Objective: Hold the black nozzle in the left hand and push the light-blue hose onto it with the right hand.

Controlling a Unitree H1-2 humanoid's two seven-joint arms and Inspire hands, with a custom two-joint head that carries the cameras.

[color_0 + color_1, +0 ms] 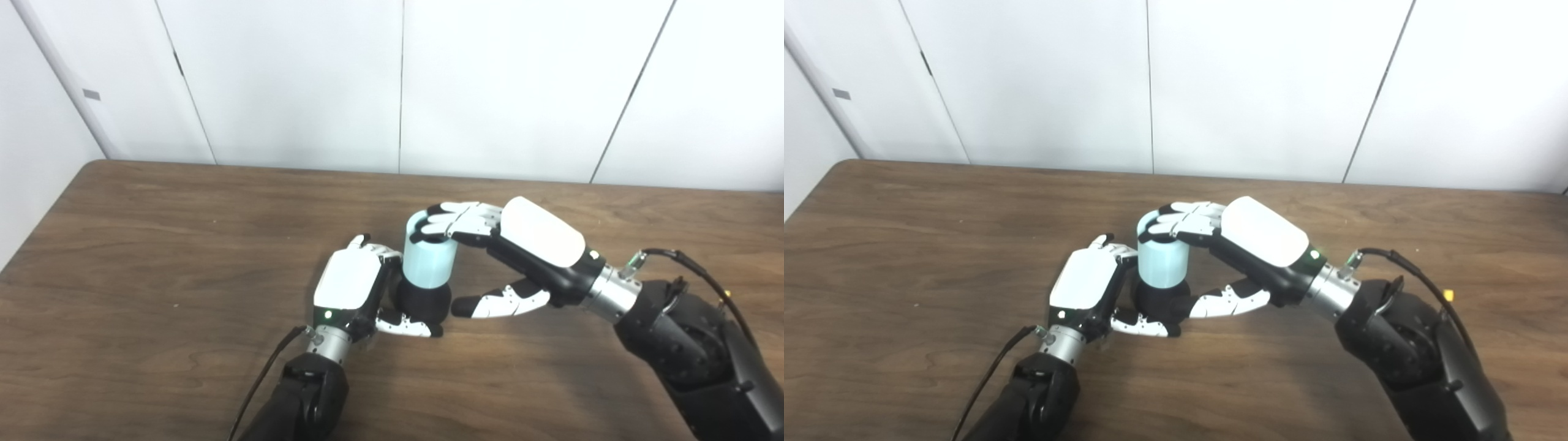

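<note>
Now left hand (358,288) grips nozzle (422,303); right hand (520,245) caps hose (429,263).

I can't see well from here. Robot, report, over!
Left robot hand shut on round black nozzle. Right robot hand fingers over light-blue hose, seated upright on it. Nothing in the way.
</note>
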